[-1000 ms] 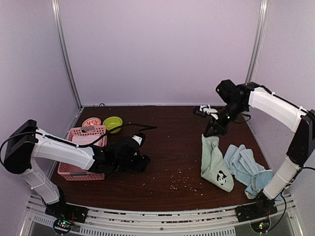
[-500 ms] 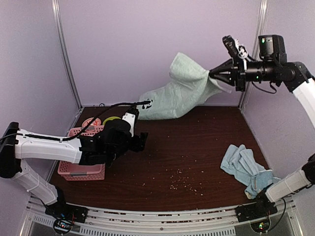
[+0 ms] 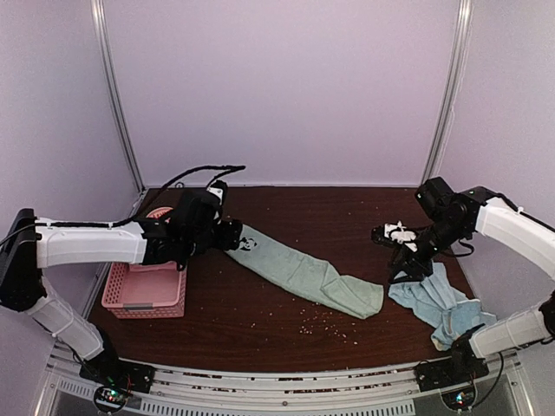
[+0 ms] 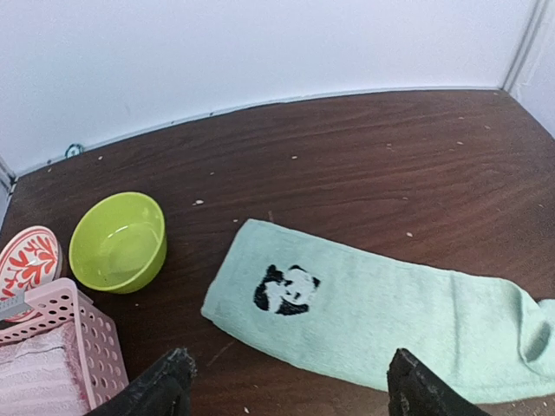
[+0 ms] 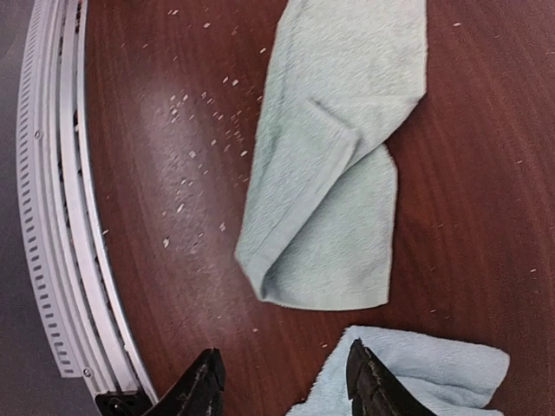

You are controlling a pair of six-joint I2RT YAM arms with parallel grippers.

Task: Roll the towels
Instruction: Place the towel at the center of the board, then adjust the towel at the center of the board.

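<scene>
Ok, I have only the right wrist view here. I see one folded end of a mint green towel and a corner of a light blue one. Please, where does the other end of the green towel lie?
Observer: The mint green towel stretches diagonally to the left side. It ends beside the left end effector, which is open and holds nothing.
Operator: Is there any mark on that end?
Observer: Yes, a small dark panda mark faces up there.
Operator: Are there other towels on the left side?
Observer: A pink towel lies inside the pink basket.
</scene>
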